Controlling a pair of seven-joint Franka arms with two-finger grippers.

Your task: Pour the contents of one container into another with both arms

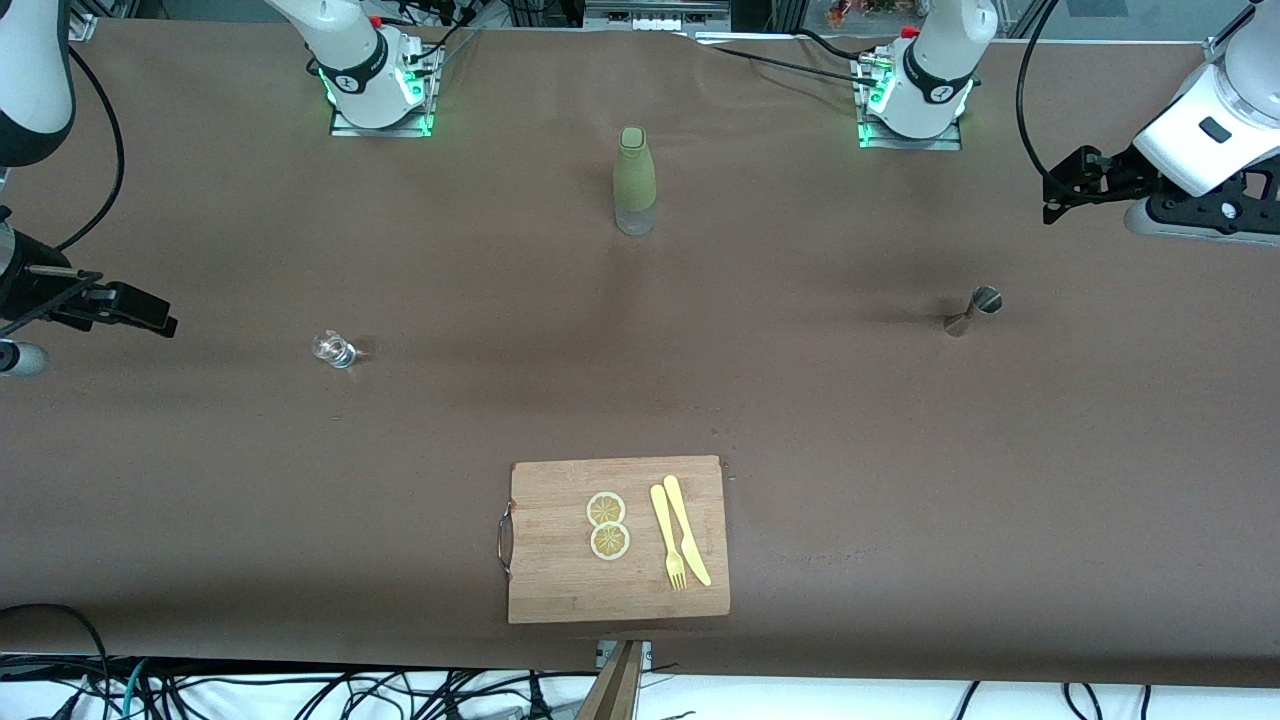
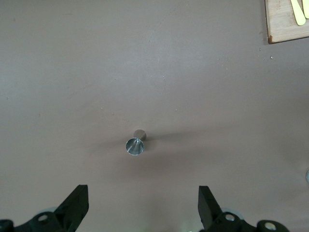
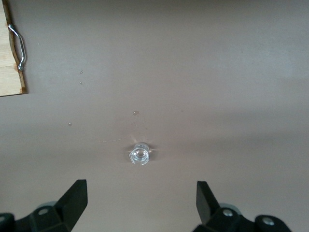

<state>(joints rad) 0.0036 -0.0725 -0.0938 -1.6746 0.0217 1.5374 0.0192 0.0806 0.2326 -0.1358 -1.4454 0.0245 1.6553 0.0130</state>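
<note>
Left gripper (image 2: 140, 208) and right gripper (image 3: 140, 205) spread, aloft

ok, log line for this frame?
left tool open over jigger | right tool open over glass | bottle untouched

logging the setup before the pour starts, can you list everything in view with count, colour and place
bottle: 1, olive green top with clear base, upright, between the two arm bases
small glass: 1, clear, toward the right arm's end of the table
jigger: 1, silver metal, toward the left arm's end of the table
cutting board: 1, light wood with a metal handle, nearest the front camera
lemon slices: 2, yellow, on the cutting board
fork and knife: 1 each, pale yellow, side by side on the cutting board
table: 1, brown cover
right gripper: 1, black, open, up over the small glass
left gripper: 1, black, open, up over the jigger
</note>
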